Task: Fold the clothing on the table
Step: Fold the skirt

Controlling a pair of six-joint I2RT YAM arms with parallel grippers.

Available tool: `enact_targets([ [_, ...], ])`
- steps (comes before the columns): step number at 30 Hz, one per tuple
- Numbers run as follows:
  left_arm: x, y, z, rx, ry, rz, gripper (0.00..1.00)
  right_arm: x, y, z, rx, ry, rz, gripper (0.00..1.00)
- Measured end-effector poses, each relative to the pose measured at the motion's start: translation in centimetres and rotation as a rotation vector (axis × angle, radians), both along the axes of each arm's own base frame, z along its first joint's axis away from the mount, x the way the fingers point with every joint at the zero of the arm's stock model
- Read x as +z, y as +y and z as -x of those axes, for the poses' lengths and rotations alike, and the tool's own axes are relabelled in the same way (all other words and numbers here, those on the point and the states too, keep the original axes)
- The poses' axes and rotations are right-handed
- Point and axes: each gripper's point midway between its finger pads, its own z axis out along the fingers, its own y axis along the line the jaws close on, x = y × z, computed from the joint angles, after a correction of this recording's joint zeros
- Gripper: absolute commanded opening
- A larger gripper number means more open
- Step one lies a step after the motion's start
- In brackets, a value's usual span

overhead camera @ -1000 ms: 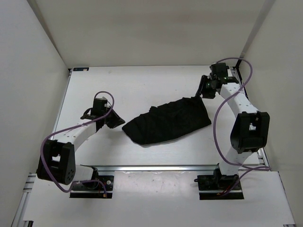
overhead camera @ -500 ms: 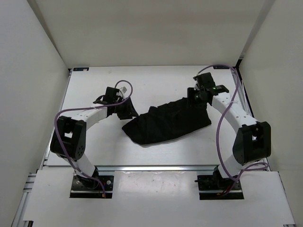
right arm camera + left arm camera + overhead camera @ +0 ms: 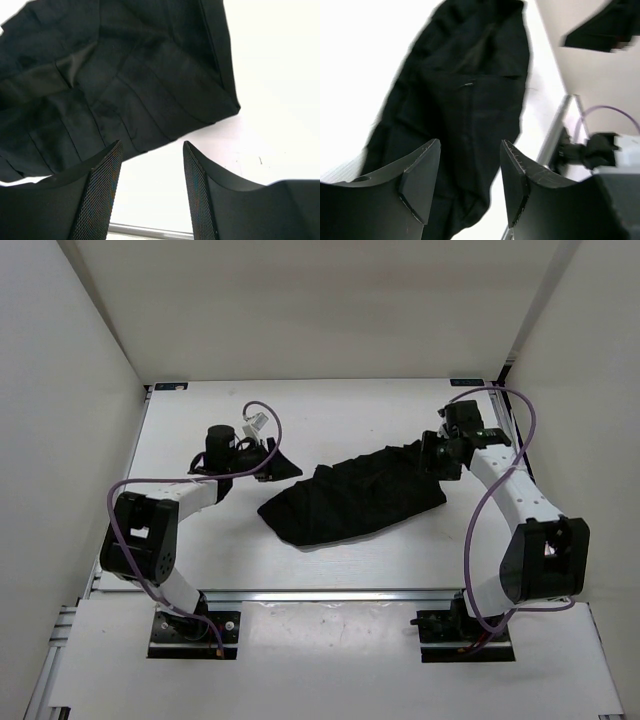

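Clothing (image 3: 355,498): one black, wrinkled heap lying flat on the table (image 3: 330,415), slightly right of centre, long axis running 8 to 2 o'clock. Left gripper (image 3: 280,468) sits just beside its 10 o'clock edge, jaws apart, nothing clamped; the wrist view shows fabric in the gap between the fingers (image 3: 420,177), contact can't tell. Right gripper (image 3: 437,455) is at the 2 o'clock corner, jaws apart too, holding nothing; its wrist view shows bare table between the fingers (image 3: 102,190), fabric corner just beyond. Aluminium rail (image 3: 330,595) at 6 o'clock.
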Motion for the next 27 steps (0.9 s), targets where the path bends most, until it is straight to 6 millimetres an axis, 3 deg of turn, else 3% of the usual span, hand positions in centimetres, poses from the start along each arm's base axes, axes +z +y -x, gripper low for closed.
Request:
enact_targets([
  [10,2.8,-5.3,-0.3,-0.177,-0.171,0.093,0.61,-1.5,0.7,1.7,0.044,0.084,0.025,0.56],
  [21,0.1,-4.5,-2.4,-0.143,-0.228,-0.08,0.6,-2.1,0.2,2.4,0.035,0.106,0.033,0.57],
  [27,-2.2,-5.2,-1.9,-0.164,-0.211,-0.14,0.59,-2.2,-0.1,2.6,0.028,0.11,0.036,0.57],
])
